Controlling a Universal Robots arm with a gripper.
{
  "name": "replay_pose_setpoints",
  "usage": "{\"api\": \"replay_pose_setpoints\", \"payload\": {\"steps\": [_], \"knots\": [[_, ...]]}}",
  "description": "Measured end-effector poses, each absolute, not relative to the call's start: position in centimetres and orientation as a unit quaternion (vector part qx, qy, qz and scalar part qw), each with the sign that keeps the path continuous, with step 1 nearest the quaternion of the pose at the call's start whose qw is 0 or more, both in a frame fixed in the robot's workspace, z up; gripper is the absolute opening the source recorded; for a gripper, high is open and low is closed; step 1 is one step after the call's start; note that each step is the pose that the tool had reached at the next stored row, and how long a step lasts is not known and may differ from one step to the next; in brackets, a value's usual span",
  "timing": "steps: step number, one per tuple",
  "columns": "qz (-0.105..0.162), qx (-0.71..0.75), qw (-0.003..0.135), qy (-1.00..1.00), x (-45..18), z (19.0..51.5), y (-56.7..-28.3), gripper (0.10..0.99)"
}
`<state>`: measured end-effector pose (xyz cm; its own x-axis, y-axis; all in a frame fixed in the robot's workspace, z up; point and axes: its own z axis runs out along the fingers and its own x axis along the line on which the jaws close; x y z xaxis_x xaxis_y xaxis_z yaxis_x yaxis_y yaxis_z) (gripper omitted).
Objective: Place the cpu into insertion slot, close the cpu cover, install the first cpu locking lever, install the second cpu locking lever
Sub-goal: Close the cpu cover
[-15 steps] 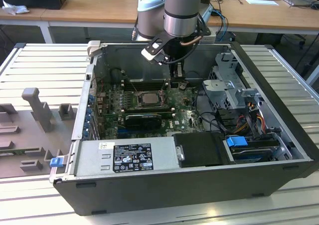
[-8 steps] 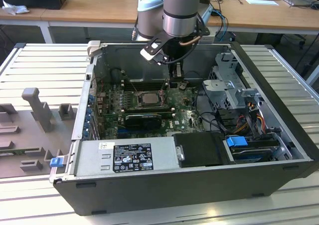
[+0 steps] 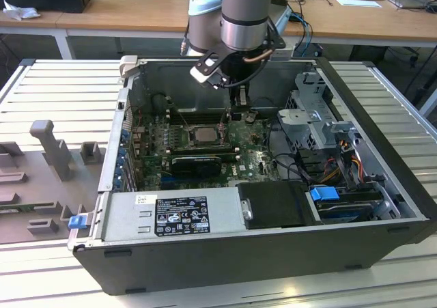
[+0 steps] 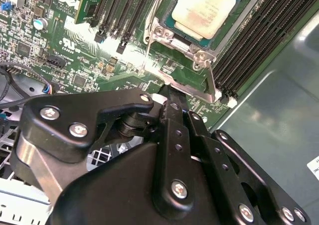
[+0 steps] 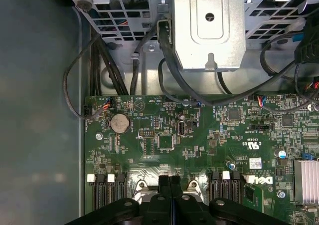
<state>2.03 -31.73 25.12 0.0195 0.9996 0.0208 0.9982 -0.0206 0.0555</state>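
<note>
The cpu [image 4: 205, 8], a pale silver square, lies in the socket on the green motherboard [image 3: 203, 134]. The cpu cover [image 4: 198, 59], a silvery metal frame, stands open beside it, and the insertion slot is covered by the cpu. A thin locking lever [image 4: 149, 50] runs along one side of the socket and another lever [image 4: 211, 83] along the adjoining side. My black gripper [image 4: 168, 91] is shut, its tip at the socket's corner by the flat metal edge of the raised cpu cover. Nothing shows between its fingers [image 5: 170, 181]. In the exterior view the gripper [image 3: 224, 119] hangs just behind the socket.
Long black memory slots [image 4: 259, 30] flank the socket. The grey case wall [image 4: 279, 115] is close beside them. A metal drive cage [image 5: 209, 25] with black cables [image 5: 174, 70] stands past the board. The power supply [image 3: 171, 216] and a black drive cover [image 3: 276, 204] line the case's front.
</note>
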Motion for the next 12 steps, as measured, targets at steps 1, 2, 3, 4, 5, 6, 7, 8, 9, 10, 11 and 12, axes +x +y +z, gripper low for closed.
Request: {"api": "replay_pose_setpoints", "payload": {"steps": [1, 2, 3, 4, 5, 6, 7, 8, 9, 10, 11, 12], "knots": [[0.027, 0.714, 0.013, 0.7, 2.0, 25.1, -31.7, 0.106], [0.027, 0.714, 0.013, 0.7, 1.9, 25.1, -31.7, 0.106], [0.027, 0.714, 0.013, 0.7, 1.9, 25.1, -31.7, 0.106], [0.027, 0.714, 0.013, 0.7, 1.8, 25.1, -31.7, 0.106], [0.027, 0.714, 0.013, 0.7, 1.7, 25.1, -31.7, 0.106], [0.027, 0.714, 0.013, 0.7, 1.5, 25.1, -31.7, 0.106], [0.027, 0.714, 0.013, 0.7, 1.3, 25.1, -31.7, 0.106], [0.027, 0.714, 0.013, 0.7, 1.2, 25.1, -31.7, 0.106], [0.027, 0.714, 0.013, 0.7, 1.1, 25.1, -31.7, 0.106], [0.027, 0.714, 0.013, 0.7, 1.0, 25.1, -31.7, 0.106], [0.027, 0.714, 0.013, 0.7, 0.9, 25.1, -31.7, 0.106], [0.027, 0.714, 0.013, 0.7, 0.8, 25.1, -31.7, 0.106]]}}
